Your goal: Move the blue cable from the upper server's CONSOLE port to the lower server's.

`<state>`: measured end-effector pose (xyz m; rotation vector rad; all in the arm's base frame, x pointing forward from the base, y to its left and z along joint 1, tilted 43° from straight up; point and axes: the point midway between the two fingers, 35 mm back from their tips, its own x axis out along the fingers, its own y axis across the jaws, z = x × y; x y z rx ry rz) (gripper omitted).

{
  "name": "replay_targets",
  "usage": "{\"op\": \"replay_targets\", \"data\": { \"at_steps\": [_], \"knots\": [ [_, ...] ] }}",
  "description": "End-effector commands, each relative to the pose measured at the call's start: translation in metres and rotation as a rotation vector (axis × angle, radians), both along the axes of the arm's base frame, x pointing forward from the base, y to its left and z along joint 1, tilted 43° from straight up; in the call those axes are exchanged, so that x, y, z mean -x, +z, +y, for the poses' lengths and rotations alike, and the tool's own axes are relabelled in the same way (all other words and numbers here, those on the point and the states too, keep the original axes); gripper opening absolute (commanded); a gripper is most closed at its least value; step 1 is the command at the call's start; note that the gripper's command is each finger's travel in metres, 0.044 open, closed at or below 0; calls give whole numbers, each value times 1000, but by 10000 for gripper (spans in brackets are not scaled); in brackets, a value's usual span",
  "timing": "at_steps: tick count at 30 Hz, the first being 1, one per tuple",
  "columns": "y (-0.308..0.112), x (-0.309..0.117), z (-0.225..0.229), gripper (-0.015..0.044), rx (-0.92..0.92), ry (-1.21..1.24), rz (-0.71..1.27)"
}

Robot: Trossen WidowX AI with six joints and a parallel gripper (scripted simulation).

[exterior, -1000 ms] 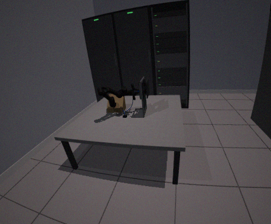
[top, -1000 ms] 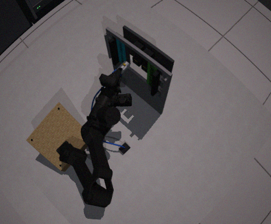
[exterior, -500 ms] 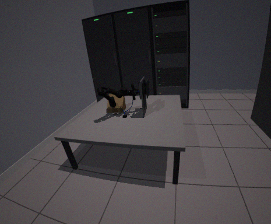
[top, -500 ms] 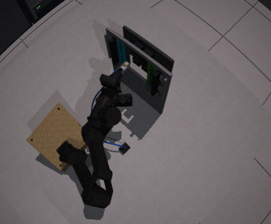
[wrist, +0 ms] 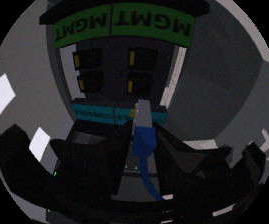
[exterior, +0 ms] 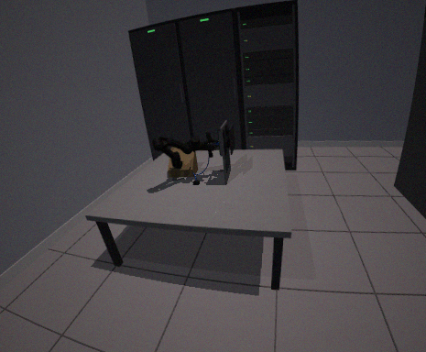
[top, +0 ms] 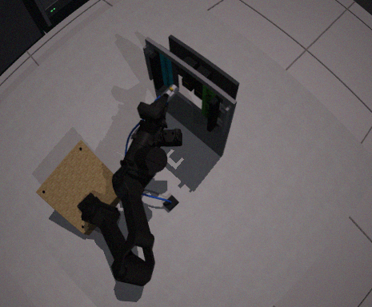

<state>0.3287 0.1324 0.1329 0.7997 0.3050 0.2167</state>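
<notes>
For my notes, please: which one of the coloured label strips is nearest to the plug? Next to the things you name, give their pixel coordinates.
The teal strip (top: 166, 69) (wrist: 92, 114): the plug (top: 172, 90) (wrist: 143, 116) overlaps it in the wrist view, while the green MGMT strip (top: 208, 100) (wrist: 122, 25) lies farther away.

Lettering on the teal label strip, partly covered by the plug, too small to read; cable passes out of sight behind the gripper body; rack cabinet cut off by the top view's corner; arm too small to resolve in the exterior view.
</notes>
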Motion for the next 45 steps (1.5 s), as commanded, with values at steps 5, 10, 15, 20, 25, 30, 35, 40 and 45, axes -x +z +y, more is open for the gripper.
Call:
{"op": "replay_targets", "data": {
  "at_steps": [5, 10, 15, 20, 25, 30, 35, 40, 45],
  "knots": [
    [7, -4, -5, 0, -4, -20, -22],
    [8, -4, -5, 0, -4, -21, -22],
    [9, -4, -7, 0, -4, -21, -23],
    [9, -4, -7, 0, -3, -21, -23],
    [9, -4, -7, 0, -3, -21, -23],
    [9, -4, -7, 0, -3, -21, -23],
    [10, -5, -7, 0, -3, -22, -22],
    [11, -8, -8, 0, -2, -22, -21],
    [12, -10, -8, 0, -2, -22, -22]
  ]
}}
